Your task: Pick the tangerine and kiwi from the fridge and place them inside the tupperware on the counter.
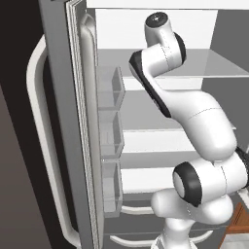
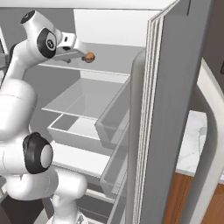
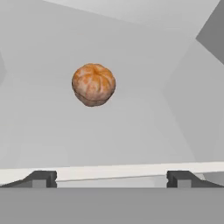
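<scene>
Inside the fridge (image 2: 175,109), on an upper grey shelf (image 2: 109,57), sits the tangerine (image 2: 89,57), just beyond the gripper (image 2: 81,55), whose jaws stand wide apart, not touching it.

The tall grey fridge (image 1: 63,121) runs past the top and bottom edges in both base views. The robot's white arm hides much of its grey shelves (image 1: 146,109).
</scene>
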